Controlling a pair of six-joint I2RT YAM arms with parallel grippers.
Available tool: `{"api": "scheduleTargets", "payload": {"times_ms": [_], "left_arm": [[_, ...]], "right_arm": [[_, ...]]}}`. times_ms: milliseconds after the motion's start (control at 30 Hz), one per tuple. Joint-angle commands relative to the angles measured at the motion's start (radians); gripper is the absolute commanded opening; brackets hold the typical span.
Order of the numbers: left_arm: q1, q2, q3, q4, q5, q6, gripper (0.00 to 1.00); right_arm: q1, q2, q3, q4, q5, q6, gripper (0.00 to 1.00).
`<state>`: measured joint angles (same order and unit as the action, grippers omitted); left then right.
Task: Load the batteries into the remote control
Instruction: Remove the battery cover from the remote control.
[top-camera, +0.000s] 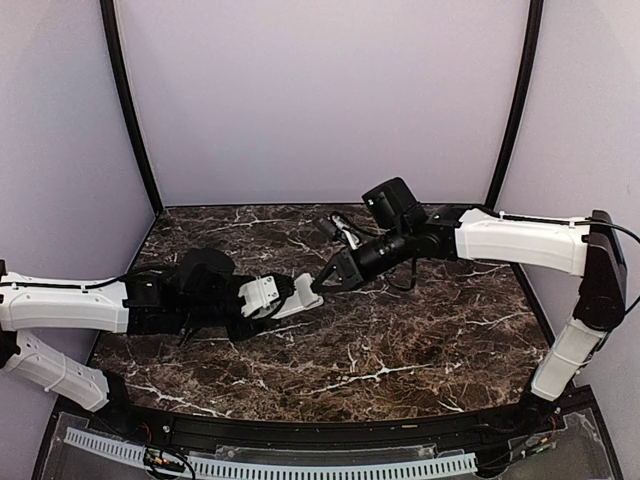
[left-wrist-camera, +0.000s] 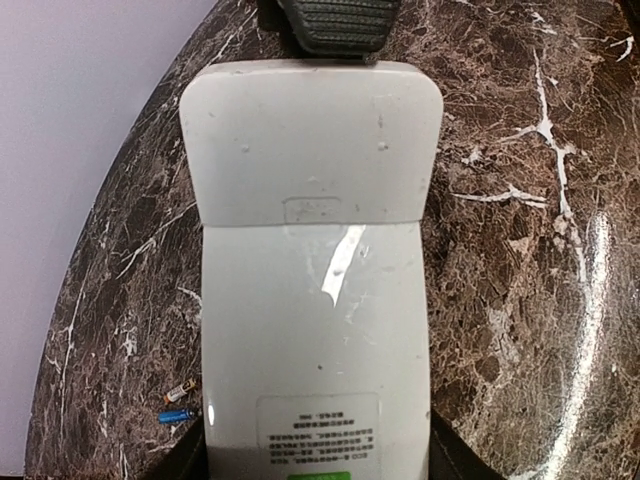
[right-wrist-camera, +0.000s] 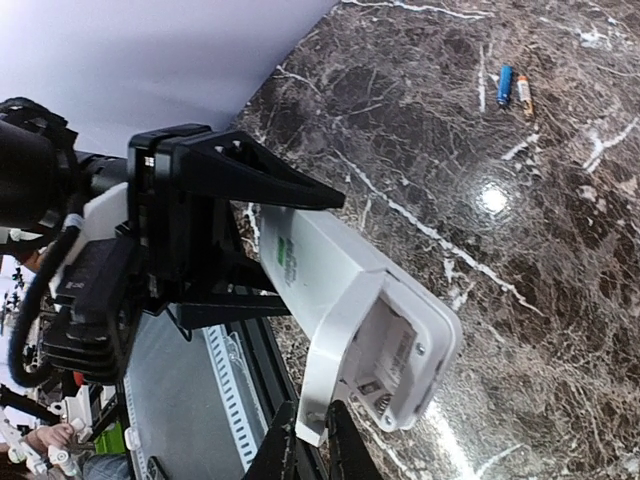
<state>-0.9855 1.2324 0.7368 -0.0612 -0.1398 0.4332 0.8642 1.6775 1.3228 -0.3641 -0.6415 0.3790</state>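
At the centre of the overhead view, the remote control (top-camera: 298, 297) sits back-up in the left gripper (top-camera: 268, 298), whose fingers clamp its long sides near the label end. At the far end, the cover (left-wrist-camera: 310, 140) of the battery bay tilts up from the body, and the right wrist view shows the bay beneath it. The right gripper (right-wrist-camera: 312, 455) is at the cover's edge, not yet pinching it, with its fingers drawn close. One ribbed pad (left-wrist-camera: 340, 25) shows at the top of the left wrist view.

The batteries (right-wrist-camera: 514, 92), one blue and one dark with a gold tip, lie side by side on the marble table (left-wrist-camera: 520, 300). They are well apart from the remote, at the upper right of the right wrist view.

The step in hand appears to be opening the bay, and neither battery is loaded. Next, the cover must come away and be set down, freeing the right gripper to fetch a battery. A sticker (left-wrist-camera: 318, 430) on the remote's back carries print too fine to read, above a green patch.
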Motion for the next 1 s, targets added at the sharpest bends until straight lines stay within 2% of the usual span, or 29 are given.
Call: {"api": "scheduleTargets", "payload": {"times_ms": [0,300,567,767,967], "left_arm": [[0.001,-0.009,0.000,0.015,0.018,-0.009,0.00],[0.001,-0.014,0.000,0.011,0.014,-0.009,0.00],[0.002,-0.022,0.001,-0.001,0.042,-0.034,0.00],[0.002,-0.015,0.005,-0.031,0.076,-0.049,0.00],[0.002,-0.033,0.008,-0.043,0.136,-0.033,0.00]], "right_arm": [[-0.004,0.014,-0.010,0.106,-0.106,0.030,0.11],[-0.003,0.044,-0.006,0.096,-0.096,0.034,0.14],[-0.006,0.002,0.011,0.063,-0.055,0.020,0.18],[-0.030,-0.070,-0.001,0.020,0.045,0.004,0.27],[-0.051,-0.073,-0.056,0.015,0.093,0.041,0.45]]}}
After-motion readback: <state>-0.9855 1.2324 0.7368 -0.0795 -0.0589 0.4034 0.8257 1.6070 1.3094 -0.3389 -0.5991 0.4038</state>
